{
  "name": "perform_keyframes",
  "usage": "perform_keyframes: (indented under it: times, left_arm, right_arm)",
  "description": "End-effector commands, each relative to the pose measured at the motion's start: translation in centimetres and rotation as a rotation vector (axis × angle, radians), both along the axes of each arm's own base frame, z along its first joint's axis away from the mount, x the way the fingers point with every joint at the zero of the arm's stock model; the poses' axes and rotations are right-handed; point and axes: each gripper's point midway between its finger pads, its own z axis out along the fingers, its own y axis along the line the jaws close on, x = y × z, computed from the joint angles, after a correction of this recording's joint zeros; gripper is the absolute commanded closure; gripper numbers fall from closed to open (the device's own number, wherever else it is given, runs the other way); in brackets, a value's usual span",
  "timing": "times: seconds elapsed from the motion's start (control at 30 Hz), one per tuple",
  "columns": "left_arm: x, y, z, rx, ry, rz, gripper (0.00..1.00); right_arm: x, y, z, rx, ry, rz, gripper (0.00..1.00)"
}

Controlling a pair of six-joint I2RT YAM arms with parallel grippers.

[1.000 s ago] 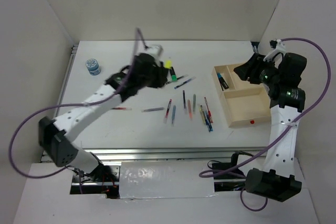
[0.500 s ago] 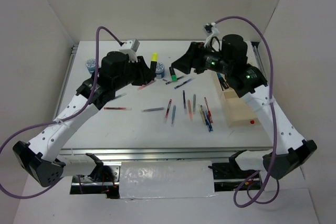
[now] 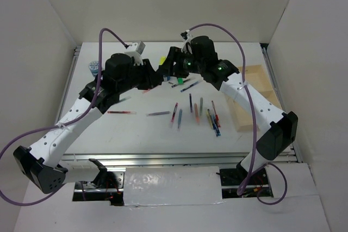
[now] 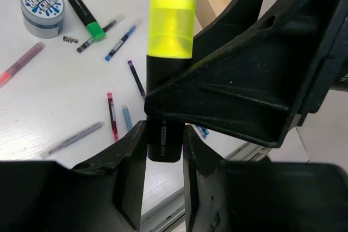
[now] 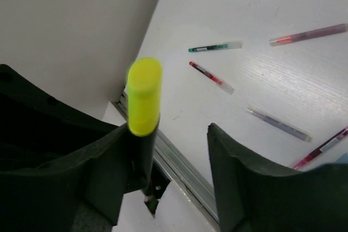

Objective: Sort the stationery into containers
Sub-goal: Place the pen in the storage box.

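Note:
A yellow highlighter [image 4: 171, 25] with a black body stands upright above the table, and my left gripper [image 4: 163, 153] is shut on its lower end. My right gripper [image 5: 169, 161] is open around the same highlighter [image 5: 143, 99]; the body lies against its left finger [image 5: 100, 172], and a wide gap separates it from the other finger. In the top view both grippers meet at the highlighter [image 3: 161, 60], over the back middle of the table. The pale wooden tray [image 3: 251, 113] stands at the right. Several thin pens [image 3: 196, 110] lie scattered on the table.
A green highlighter [image 4: 87, 17] and a round blue-white pot [image 4: 42, 2] lie behind the grippers; another pot [image 3: 93, 68] sits at the back left. A red pen [image 3: 120, 112] lies left of the pen cluster. White walls enclose the table on three sides.
My right arm has swung from the tray leftward, and its open jaws now stand around the yellow highlighter. My left arm shifted early on, then held the highlighter still.

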Motion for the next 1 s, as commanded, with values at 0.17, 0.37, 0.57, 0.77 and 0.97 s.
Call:
perform_keyframes:
  times: [0.17, 0.37, 0.57, 0.77, 0.97]
  left_arm:
    - [0.4, -0.4, 1.4, -0.041, -0.035, 0.0, 0.61]
    - [0.6, 0.6, 0.6, -0.015, -0.02, 0.035, 0.01]
    - [1.2, 3.8, 0.2, 0.092, -0.046, 0.022, 0.01]
    - [2.6, 8.9, -2.9, 0.258, -0.085, 0.031, 0.01]
    - [2.7, 9.3, -4.9, 0.262, -0.014, 0.05, 0.01]
  right_arm:
    - [0.5, 0.8, 3.2, 0.058, -0.081, -0.01, 0.83]
    - [0.3, -2.2, 4.9, 0.053, -0.141, -0.06, 1.0]
    - [4.0, -14.4, 3.9, -0.108, -0.213, -0.247, 1.0]
    - [4.8, -27.7, -2.9, -0.674, -0.254, -0.252, 1.0]
    - [4.8, -32.7, -9.3, -0.872, -0.141, -0.167, 1.0]
